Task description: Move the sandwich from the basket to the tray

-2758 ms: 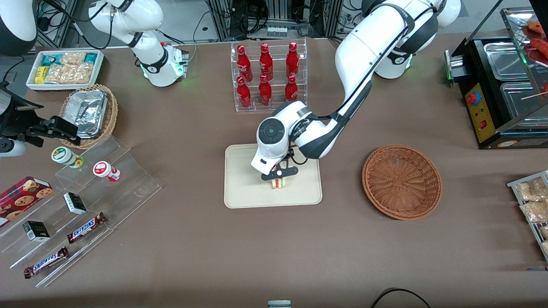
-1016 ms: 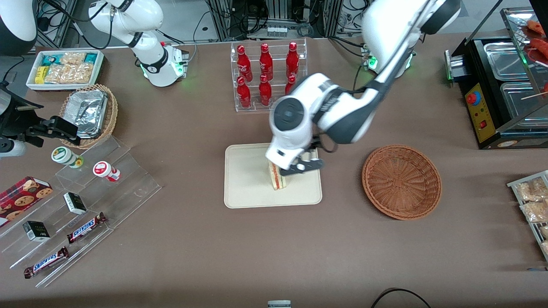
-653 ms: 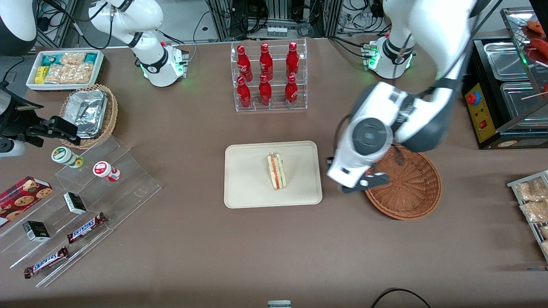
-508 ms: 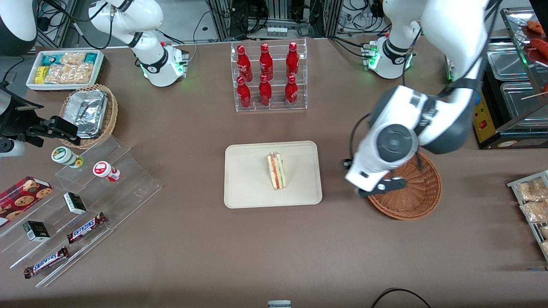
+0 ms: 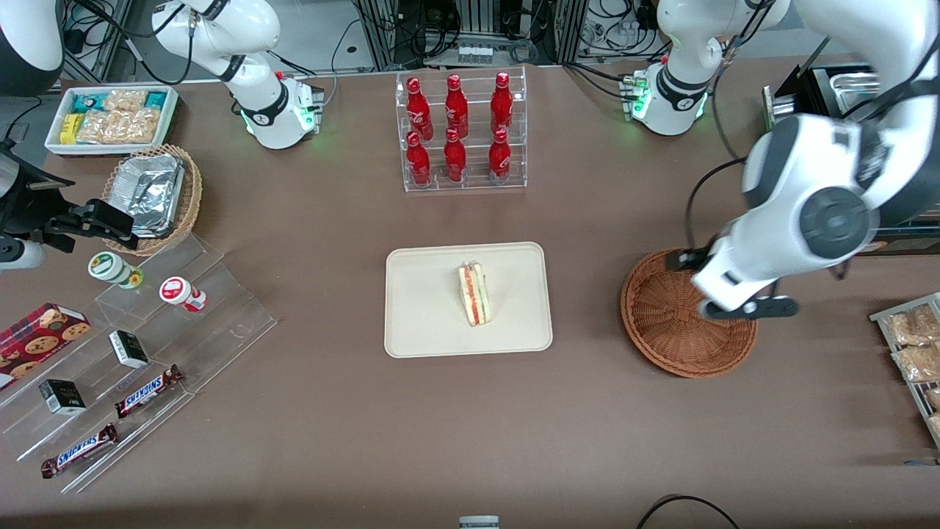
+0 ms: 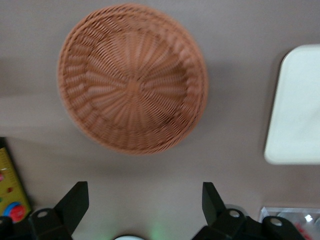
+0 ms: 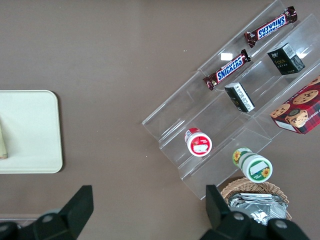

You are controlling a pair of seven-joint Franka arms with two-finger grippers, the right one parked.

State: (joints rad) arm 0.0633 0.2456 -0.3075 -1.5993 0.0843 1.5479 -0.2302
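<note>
The sandwich [image 5: 474, 294], a pale wedge with red and green filling, stands on its edge in the middle of the cream tray [image 5: 426, 323], with nothing touching it. The round reddish-brown basket [image 5: 675, 330] lies beside the tray toward the working arm's end and holds nothing. My left gripper [image 5: 747, 308] hangs high over the basket's rim, well away from the tray. The left wrist view looks down on the basket [image 6: 132, 80] and a corner of the tray [image 6: 297, 110]; the gripper [image 6: 144, 200] is open with nothing between its fingers. The right wrist view catches the tray [image 7: 30, 130].
A clear rack of red bottles [image 5: 459, 132] stands farther from the camera than the tray. A black appliance [image 5: 844, 147] and a rack of bagged snacks [image 5: 914, 345] flank the gripper. Acrylic steps with snacks [image 5: 147, 353] and a foil-filled tan basket [image 5: 154, 195] lie toward the parked arm's end.
The gripper let go of the sandwich on the tray, rose, and swung across above the basket toward the working arm's end. The sandwich stays on the tray.
</note>
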